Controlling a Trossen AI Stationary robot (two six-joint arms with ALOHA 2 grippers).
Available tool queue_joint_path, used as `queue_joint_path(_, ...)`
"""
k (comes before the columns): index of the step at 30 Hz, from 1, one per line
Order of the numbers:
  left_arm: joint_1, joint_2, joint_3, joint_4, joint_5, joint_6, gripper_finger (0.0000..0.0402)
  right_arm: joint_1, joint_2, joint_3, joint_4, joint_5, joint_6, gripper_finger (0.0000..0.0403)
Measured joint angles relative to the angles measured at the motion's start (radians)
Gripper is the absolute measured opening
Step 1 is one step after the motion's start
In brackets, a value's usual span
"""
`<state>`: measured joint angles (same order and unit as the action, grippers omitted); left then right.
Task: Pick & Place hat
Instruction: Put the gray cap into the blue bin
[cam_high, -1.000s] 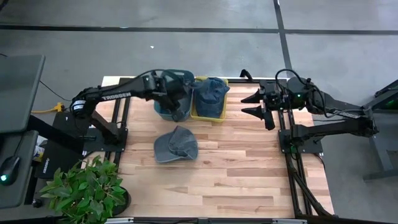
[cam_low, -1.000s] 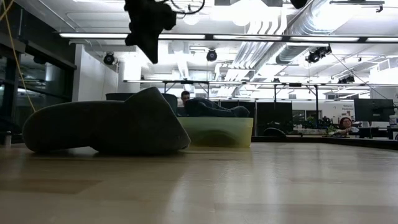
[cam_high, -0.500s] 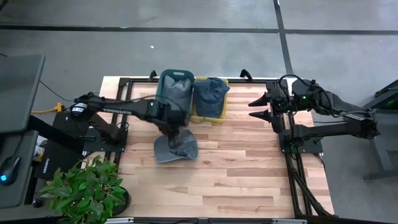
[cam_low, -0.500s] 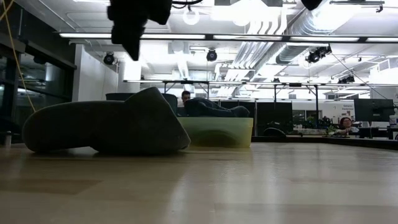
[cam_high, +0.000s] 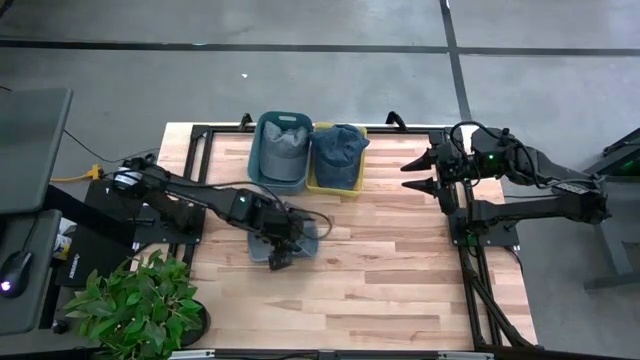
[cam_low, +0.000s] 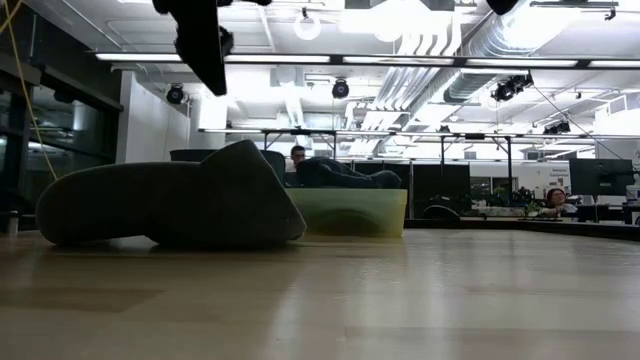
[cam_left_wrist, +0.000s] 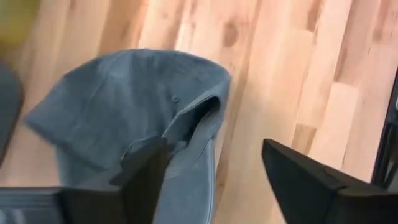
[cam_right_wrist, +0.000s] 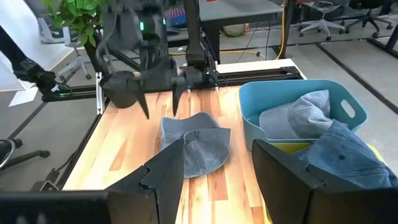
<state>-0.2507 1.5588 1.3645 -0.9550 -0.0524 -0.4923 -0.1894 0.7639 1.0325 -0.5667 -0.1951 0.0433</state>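
Observation:
A grey-blue hat (cam_high: 290, 232) lies on its underside on the wooden table, near the middle left; it also shows as the hat (cam_left_wrist: 134, 102) and the hat (cam_low: 170, 205). My left gripper (cam_left_wrist: 214, 183) hangs open above the hat's near side, fingers pointing down, well clear of it in the low view, where the left gripper (cam_low: 205, 70) is high up. My right gripper (cam_high: 412, 177) stands open at the table's far right, holding nothing. Another hat (cam_high: 283, 143) lies in a blue bin (cam_high: 262, 165), and a darker hat (cam_high: 340, 148) in a yellow bin (cam_high: 335, 187).
The two bins stand side by side at the table's far edge, just beyond the loose hat. A black frame rail (cam_high: 200, 170) runs along the table's left side. A potted plant (cam_high: 135, 300) stands off the near left corner. Bare wood (cam_high: 400, 280) lies near and right.
My left gripper has swung from over the blue bin toward the table's near edge and now stands above the loose hat. The hat on the table has not moved.

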Motion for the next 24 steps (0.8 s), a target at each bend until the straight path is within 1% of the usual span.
queue_joint_path(3, -0.021, 0.045, -0.004, -0.009, 0.033, 0.066, 0.0295, 0.0, 0.0, 0.0, -0.01, -0.016, 0.0, 0.0181)
queue_joint_path(6, -0.044, 0.086, 0.003, -0.015, 0.044, 0.128, 0.0312, 0.0, 0.0, 0.0, -0.029, -0.02, 0.002, 0.0181)
queue_joint_path(9, -0.061, 0.125, -0.005, -0.074, 0.007, 0.166, 0.0315, 0.0, 0.0, 0.0, -0.041, -0.021, 0.004, 0.0181)
queue_joint_path(11, -0.058, 0.149, 0.002, -0.044, -0.013, 0.179, 0.0316, 0.0, 0.0, 0.0, -0.045, -0.021, 0.004, 0.0181)
queue_joint_path(14, -0.057, 0.175, -0.003, -0.08, -0.021, 0.21, 0.0316, 0.0, 0.0, 0.0, -0.045, -0.029, 0.004, 0.0181)
queue_joint_path(20, -0.058, 0.225, 0.001, -0.067, -0.023, 0.253, 0.0316, 0.0, 0.0, 0.0, -0.052, -0.044, 0.004, 0.0181)
queue_joint_path(24, -0.057, 0.263, -0.001, -0.069, -0.063, 0.257, 0.0316, 0.0, 0.0, 0.0, -0.061, -0.045, 0.004, 0.0181)
